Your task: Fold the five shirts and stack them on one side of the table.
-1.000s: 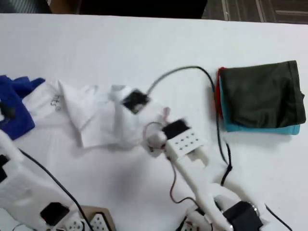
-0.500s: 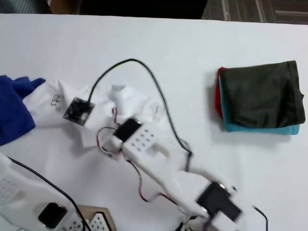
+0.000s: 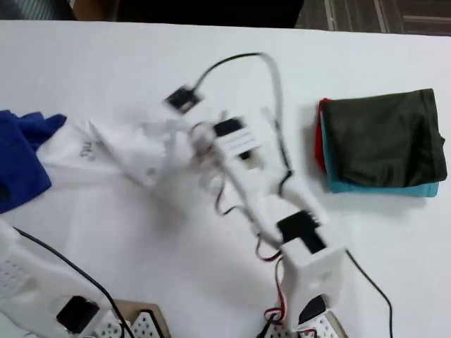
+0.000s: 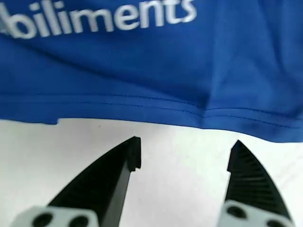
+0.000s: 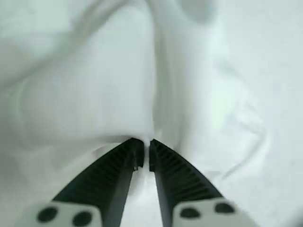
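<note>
High view: apparently three folded shirts [image 3: 380, 141] stacked at the right of the table [image 3: 141, 56]. White shirt [image 3: 106, 151], mid-table, is pinched in the narrowed jaws of the right gripper [image 5: 143, 146]. Blue shirt [image 3: 21, 162] lies unfolded beside the wide-jawed left gripper [image 4: 184, 151].

**Right arm** [image 3: 262, 199]: a second ago angled toward the table's middle, then swung left over the white shirt [image 3: 106, 151]. Now stretched toward the far side, wrist above the shirt's right end.

**Wrist camera module** [image 3: 182, 99]: moves from the shirt's middle to its left part, then out over bare table beyond the shirt.

**Black cable** [image 3: 236, 59]: loop shifts with the arm, now arching farther up the table.

**White shirt:** the broad flap toward the near edge is gone. The cloth is drawn into a narrower, stretched band, right end pulled toward the far side.

**Left arm** [image 3: 32, 278]: drawn back toward the near-left corner. Its dark part, over the blue shirt [image 3: 17, 165] a second ago, is gone from there.
</note>
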Motion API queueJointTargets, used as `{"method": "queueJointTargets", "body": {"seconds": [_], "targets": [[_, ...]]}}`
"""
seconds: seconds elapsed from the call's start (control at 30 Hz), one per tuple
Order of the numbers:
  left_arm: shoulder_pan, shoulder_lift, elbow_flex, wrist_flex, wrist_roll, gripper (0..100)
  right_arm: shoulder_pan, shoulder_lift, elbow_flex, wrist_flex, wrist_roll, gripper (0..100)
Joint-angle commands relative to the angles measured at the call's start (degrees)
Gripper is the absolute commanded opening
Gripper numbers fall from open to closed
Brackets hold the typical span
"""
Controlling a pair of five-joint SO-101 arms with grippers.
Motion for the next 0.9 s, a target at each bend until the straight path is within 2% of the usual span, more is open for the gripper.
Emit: {"method": "queueJointTargets", "body": {"seconds": [0.0,0.37,0.43,0.57,0.67,0.77,0.87], "targets": [[3.43,-0.35,-0.22,0.18,-0.35,31,6.02,-8.31,-2.73,2.33,-0.09,2.1],[16.18,-0.35,-0.22,0.26,0.0,31,6.64,-17.89,-6.33,11.82,-0.09,3.9],[18.46,-0.35,-0.13,0.26,0.0,31,6.64,-20.26,-8.18,15.16,-0.09,10.1],[23.74,-0.26,1.1,-0.62,0.0,31,5.05,-24.31,-9.41,19.21,-0.09,28.8],[27.69,-0.26,3.91,-3.16,0.0,31,1.71,-25.54,-9.23,22.64,-0.35,37.4],[29.63,-0.26,7.43,-6.51,0.0,31,-4.97,-24.92,-6.15,24.48,-0.44,37.5],[29.54,-0.26,9.8,-9.14,0.0,31,-11.82,-23.52,0.88,22.02,-0.44,37.6]]}}
